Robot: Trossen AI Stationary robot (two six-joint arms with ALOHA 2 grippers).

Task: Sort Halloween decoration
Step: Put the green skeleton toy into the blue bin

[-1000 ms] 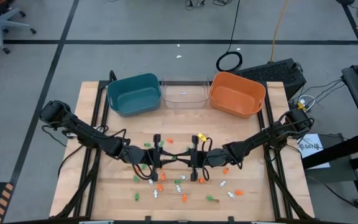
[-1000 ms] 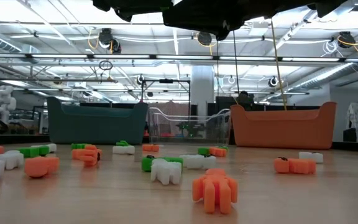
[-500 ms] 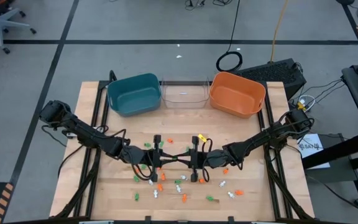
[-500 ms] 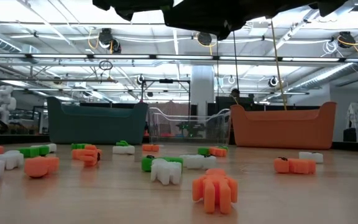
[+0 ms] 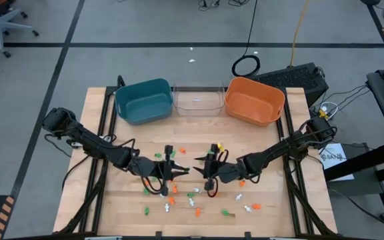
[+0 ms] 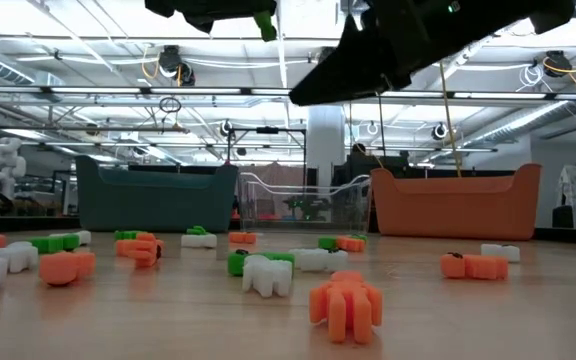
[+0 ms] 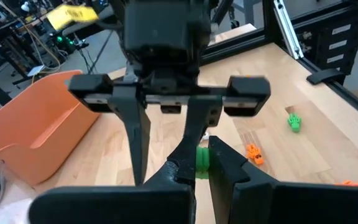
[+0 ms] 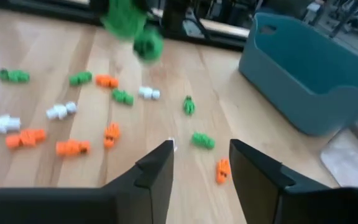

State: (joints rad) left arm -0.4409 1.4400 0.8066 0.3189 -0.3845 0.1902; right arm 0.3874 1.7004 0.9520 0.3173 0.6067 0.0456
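Note:
Orange, green and white Halloween decoration trinkets (image 5: 192,197) lie scattered on the wooden table's near middle. My left gripper (image 5: 183,171) hovers above them, shut on a green trinket (image 7: 202,158), which also shows in the low view (image 6: 265,24) and blurred in the right wrist view (image 8: 129,25). My right gripper (image 5: 199,170) faces it closely from the right. It is open, with both fingers on the bins' side of the left fingertips (image 7: 194,134) and nothing held. My left gripper pinches the green trinket (image 7: 202,163) between its two fingertips. The fingers come nearly level from the table's left. The trinket is lifted well clear of the table.
A teal bin (image 5: 143,100), a clear bin (image 5: 197,101) and an orange bin (image 5: 254,100) stand in a row along the table's far edge. Black frame rails (image 5: 105,120) run down both sides. Bare wood lies between the bins and the trinkets.
My right gripper has opened and let go of the green trinket, tipping downward and sinking a little. My left gripper has kept still, and the trinket stays in it above the table.

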